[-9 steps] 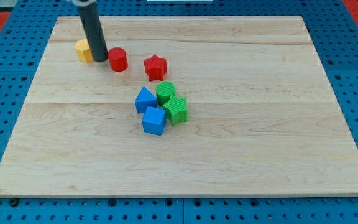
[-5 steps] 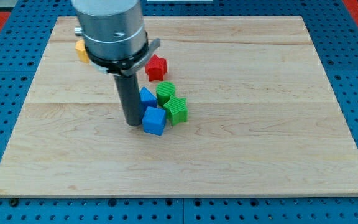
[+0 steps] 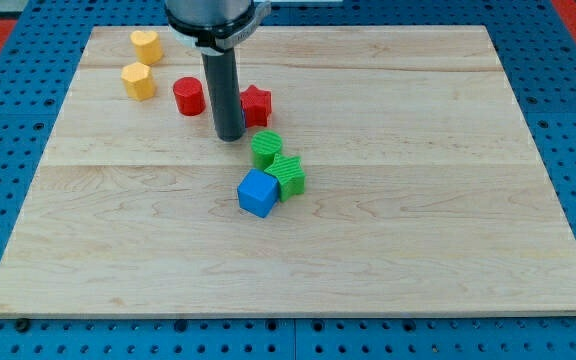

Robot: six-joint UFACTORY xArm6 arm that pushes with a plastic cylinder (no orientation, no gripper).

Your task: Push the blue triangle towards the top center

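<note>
Now | rod upright | my tip (image 3: 230, 137) beside red star (image 3: 258, 104)

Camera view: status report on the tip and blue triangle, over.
My tip below the gap between red cylinder and red star. Blue triangle not visible, perhaps hidden behind the rod. Green block just right of tip.
</note>
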